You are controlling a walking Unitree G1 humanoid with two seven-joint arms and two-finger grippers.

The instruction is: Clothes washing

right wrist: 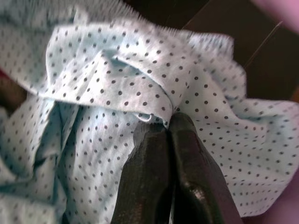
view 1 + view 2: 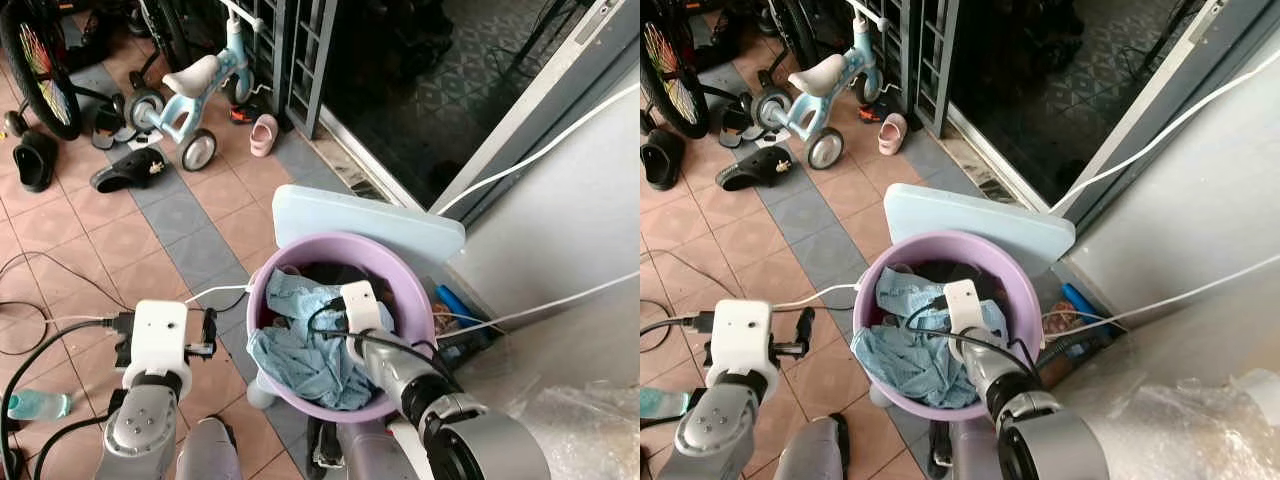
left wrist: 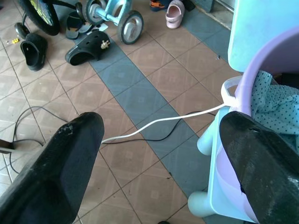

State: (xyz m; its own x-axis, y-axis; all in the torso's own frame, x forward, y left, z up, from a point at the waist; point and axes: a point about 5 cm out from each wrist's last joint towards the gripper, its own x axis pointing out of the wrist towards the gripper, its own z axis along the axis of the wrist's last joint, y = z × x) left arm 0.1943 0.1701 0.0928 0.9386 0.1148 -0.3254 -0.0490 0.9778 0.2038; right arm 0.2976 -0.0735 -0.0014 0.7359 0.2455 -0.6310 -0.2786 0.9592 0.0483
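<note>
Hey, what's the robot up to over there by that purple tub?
It is working on laundry. The right gripper is down inside the purple basin, its fingers shut on a fold of the light blue dotted cloth heaped there. The left gripper hangs open beside the basin, over the tiled floor, holding nothing. The basin sits on a pale blue stool near the doorway.

Tricycle [image 2: 190, 95] — black clogs [image 2: 130, 170] alongside
</note>
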